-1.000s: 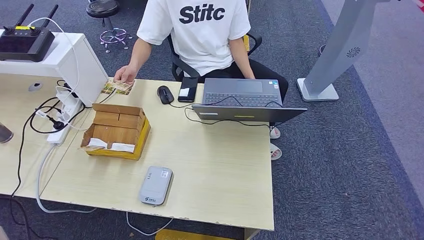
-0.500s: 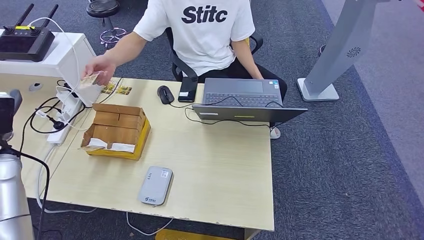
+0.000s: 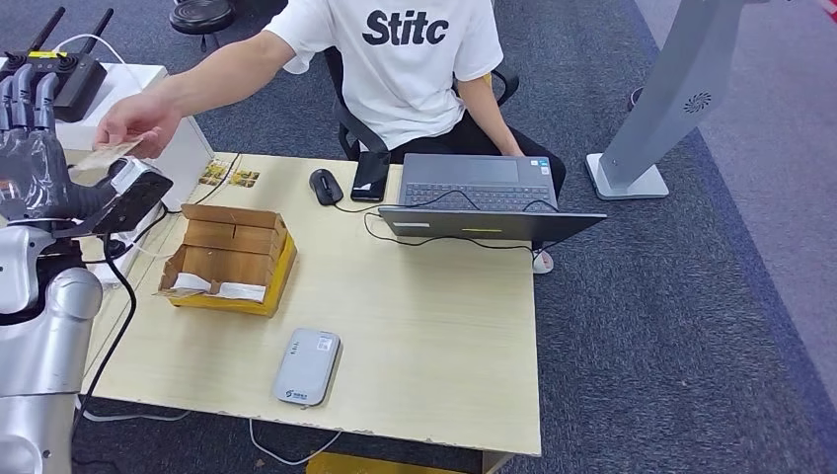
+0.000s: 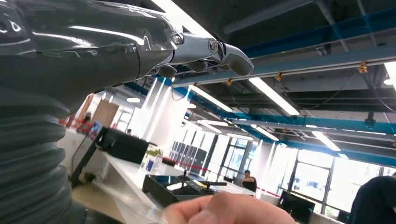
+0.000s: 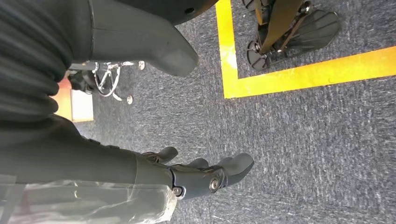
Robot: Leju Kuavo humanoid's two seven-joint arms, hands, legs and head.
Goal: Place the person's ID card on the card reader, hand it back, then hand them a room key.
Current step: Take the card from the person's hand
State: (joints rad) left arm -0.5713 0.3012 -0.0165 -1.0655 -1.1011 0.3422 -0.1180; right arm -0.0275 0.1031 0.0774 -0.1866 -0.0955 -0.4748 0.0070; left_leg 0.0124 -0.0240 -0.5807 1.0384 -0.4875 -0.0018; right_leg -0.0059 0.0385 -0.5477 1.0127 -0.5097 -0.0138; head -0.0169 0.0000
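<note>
We are holding our left hand (image 3: 30,148) raised beyond the table's (image 3: 424,326) far left corner, fingers (image 3: 25,99) extended upward and spread, with nothing in its grasp. A person's hand (image 3: 133,120) is reaching across toward it, pinching the ID card (image 3: 104,153) just beside our palm; we cannot tell whether the card is touching our hand yet. In the left wrist view the person's fingertips (image 4: 229,210) are showing close below our outstretched fingers (image 4: 219,49). Our right hand (image 5: 201,175) is hanging over the carpet, fingers loosely extended and holding nothing. The card reader (image 3: 307,366) is lying flat near the table's near edge, left of the middle. An open cardboard box (image 3: 229,259) is sitting by the left edge, with white cards (image 3: 217,288) inside at its near end. A laptop (image 3: 484,202), mouse (image 3: 326,186) and phone (image 3: 371,176) are lying along the far edge in front of the person.
</note>
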